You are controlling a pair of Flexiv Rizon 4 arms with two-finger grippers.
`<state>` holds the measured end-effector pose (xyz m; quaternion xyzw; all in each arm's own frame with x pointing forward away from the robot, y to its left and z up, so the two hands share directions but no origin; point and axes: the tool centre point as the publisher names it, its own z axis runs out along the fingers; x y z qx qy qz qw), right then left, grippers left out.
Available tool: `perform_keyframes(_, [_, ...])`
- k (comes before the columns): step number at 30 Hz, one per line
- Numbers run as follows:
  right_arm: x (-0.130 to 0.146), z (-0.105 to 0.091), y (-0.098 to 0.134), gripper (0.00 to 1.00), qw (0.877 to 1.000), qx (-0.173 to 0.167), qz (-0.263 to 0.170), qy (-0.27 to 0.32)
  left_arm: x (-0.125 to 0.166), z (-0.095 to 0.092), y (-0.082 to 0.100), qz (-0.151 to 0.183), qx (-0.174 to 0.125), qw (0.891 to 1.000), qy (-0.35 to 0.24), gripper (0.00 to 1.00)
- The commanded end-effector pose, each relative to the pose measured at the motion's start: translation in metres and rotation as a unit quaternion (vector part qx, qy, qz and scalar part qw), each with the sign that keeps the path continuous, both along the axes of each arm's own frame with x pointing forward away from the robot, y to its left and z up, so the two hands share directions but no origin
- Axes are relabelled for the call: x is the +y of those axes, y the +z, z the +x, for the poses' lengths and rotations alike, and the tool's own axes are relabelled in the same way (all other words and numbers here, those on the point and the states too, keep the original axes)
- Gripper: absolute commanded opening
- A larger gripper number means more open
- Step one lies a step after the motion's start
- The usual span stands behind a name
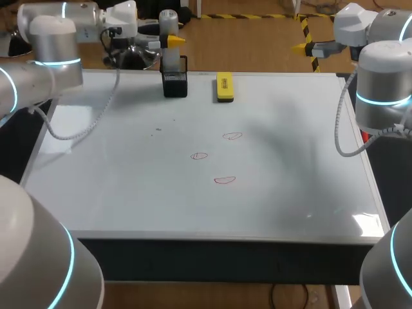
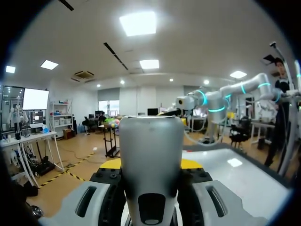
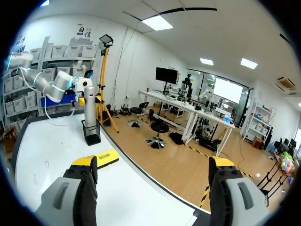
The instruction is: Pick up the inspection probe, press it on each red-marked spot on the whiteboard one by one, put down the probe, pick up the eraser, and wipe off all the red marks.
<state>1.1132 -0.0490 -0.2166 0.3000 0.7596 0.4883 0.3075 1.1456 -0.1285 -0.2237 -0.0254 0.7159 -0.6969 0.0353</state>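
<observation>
Eraser [image 1: 224,87] lies near the black holder [image 1: 174,82] containing the probe [image 1: 168,32].

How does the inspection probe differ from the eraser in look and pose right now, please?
The inspection probe is grey and stands upright in a black holder; the eraser is yellow and lies flat on the whiteboard. The probe is clasped by the left pincer; the eraser is untouched. Both sit at the whiteboard's far edge.
</observation>
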Motion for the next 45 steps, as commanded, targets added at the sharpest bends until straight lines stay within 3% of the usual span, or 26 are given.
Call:
perform_keyframes(1, [0.0, 0.0, 0.0, 1.0, 1.0, 0.001, 0.0, 0.0, 0.003, -0.013, 0.015, 0.007, -0.008, 1.0, 0.013, 0.0])
perform_keyframes(12, [0.0, 0.0, 0.0, 1.0, 1.0, 0.001, 0.0, 0.0, 0.007, -0.019, 0.023, -0.01, -0.017, 1.0, 0.008, 0.0])
perform_keyframes(45, [0.0, 0.0, 0.0, 1.0, 1.0, 0.001, 0.0, 0.0, 0.065, -0.052, 0.041, 0.008, -0.021, 0.998, 0.061, 0.0])
